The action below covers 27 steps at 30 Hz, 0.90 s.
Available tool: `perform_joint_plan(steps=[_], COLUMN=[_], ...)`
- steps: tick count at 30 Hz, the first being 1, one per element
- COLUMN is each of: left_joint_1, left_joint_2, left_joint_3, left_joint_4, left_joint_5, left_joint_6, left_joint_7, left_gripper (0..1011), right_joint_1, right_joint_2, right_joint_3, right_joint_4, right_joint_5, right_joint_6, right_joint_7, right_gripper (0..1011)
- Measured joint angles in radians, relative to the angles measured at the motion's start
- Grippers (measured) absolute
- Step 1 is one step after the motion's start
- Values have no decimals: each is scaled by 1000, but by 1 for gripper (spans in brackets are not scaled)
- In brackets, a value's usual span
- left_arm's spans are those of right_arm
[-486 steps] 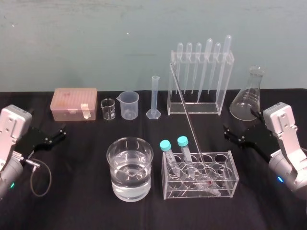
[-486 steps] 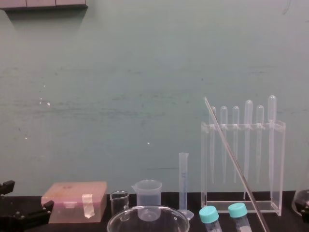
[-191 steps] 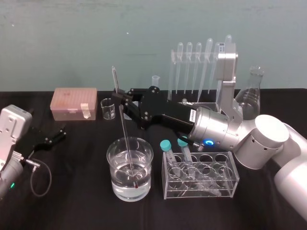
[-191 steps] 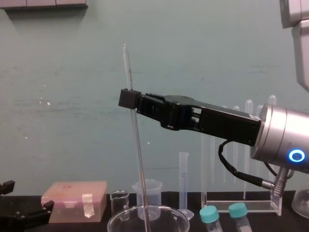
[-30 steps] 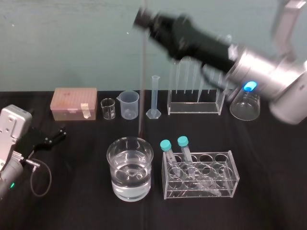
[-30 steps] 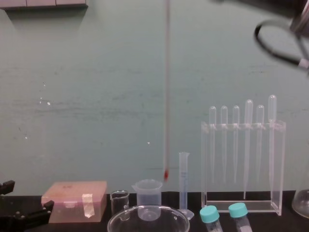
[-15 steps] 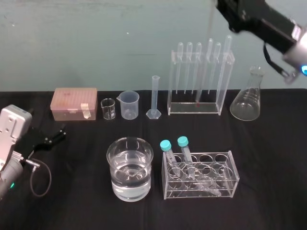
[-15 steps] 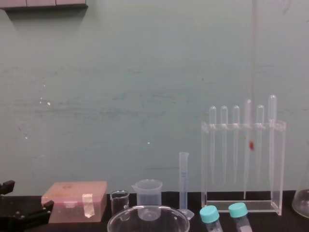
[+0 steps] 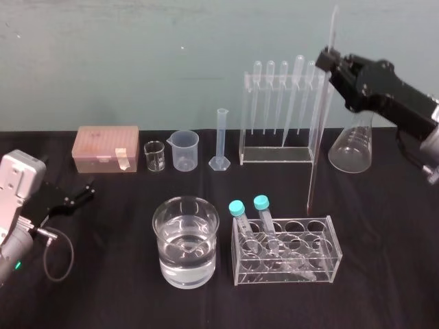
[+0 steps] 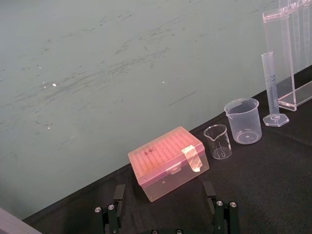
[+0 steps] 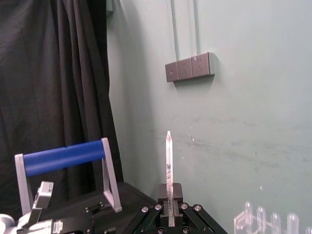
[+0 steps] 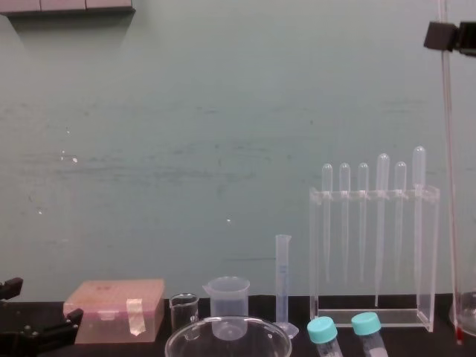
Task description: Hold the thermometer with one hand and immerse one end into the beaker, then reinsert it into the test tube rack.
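**Thermometer hangs at the rack, ready to go back in**

Black cloth covers the surface in the head view. At 2 o'clock the right gripper has its jaws closed on the thermometer. It hangs nearly upright, its lower end just behind the far right corner of the test tube rack at 5 o'clock. The beaker at 6 o'clock is about half full of water. The rack holds two blue-capped tubes. The left gripper is parked at 9 o'clock.

In the left wrist view its jaws stand wide, holding nothing. The small plastic beaker and tiny glass beaker look empty.

In the right wrist view the rod's upper end rises from the clamped jaws.

In the chest view the red tip sits at 4 o'clock, beside the pipette stand.

This looks like the return step. Next, the tip needs bringing forward over a free hole, then lowering straight.
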Motion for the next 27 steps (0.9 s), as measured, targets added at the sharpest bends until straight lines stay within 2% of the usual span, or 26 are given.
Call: perform_joint_plan(steps=[6, 15, 27], left_joint_1=[0, 0, 0], left_joint_2=[0, 0, 0], left_joint_3=[0, 0, 0], left_joint_4=[0, 0, 0], left_joint_5=[0, 0, 0], left_joint_6=[0, 0, 0], left_joint_7=[0, 0, 0], left_gripper=[1008, 1008, 1008], right_joint_1=[-29, -27, -35], right_joint_2=[-4, -39, -78], right_joint_3=[-3, -36, -52], right_joint_4=[-3, 43, 95], right_joint_5=[-11, -91, -144], right_joint_6=[-9, -73, -80], right_joint_7=[2, 51, 56], right_gripper=[56, 56, 56])
